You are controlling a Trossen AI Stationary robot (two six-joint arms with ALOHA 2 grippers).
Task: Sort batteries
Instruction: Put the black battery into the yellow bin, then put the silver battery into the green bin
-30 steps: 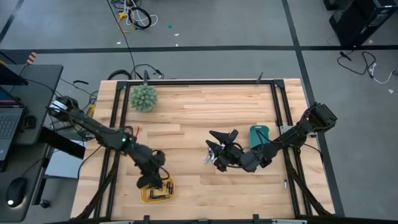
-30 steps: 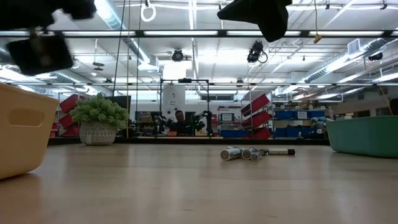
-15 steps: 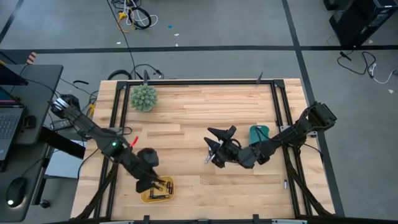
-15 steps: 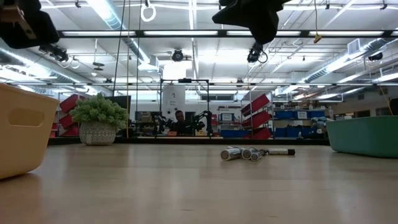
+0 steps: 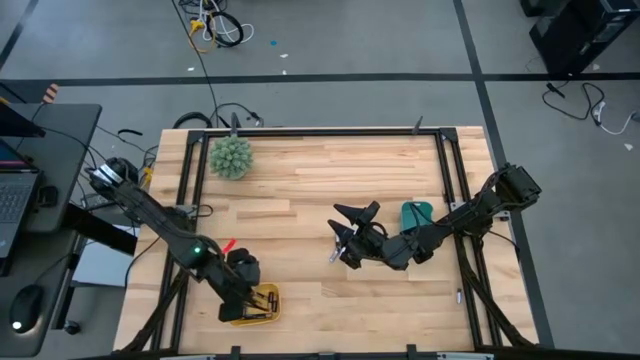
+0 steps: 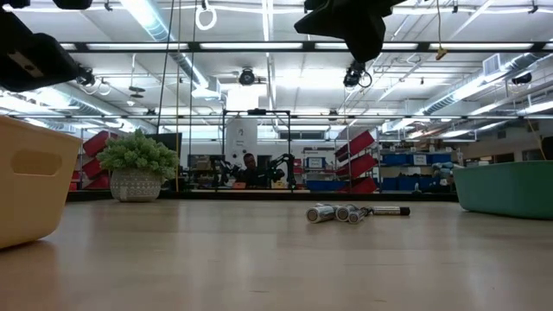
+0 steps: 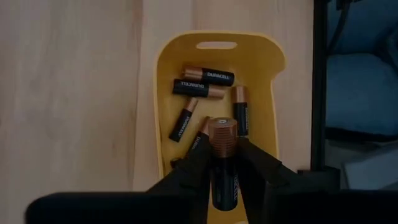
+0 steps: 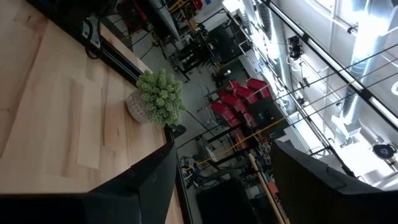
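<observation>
The left gripper [image 7: 222, 165] is hovering right above the yellow tray [image 7: 160, 93] at the table's near left, its two dark fingers [image 7: 189, 171] pinching a black-and-copper battery [image 7: 222, 138] that is standing on end between them, copper cap toward the camera. Below it, five or so more of the same dark batteries [image 7: 207, 76] are lying loose on the tray floor, some side by side, one slanting; I am not sure of the exact count, since the fingers are covering part of the tray.

Farther out toward the table's middle, the right gripper [image 5: 345, 232] is hanging above the boards with its fingers spread wide and nothing between them. Just under and beside it, a small cluster of silvery batteries [image 6: 335, 212] is resting on the wood, touching one another. The teal tray [image 5: 416, 215] is sitting just behind that arm's wrist, and a spiky green plant [image 5: 231, 157] is standing at the far left corner.
</observation>
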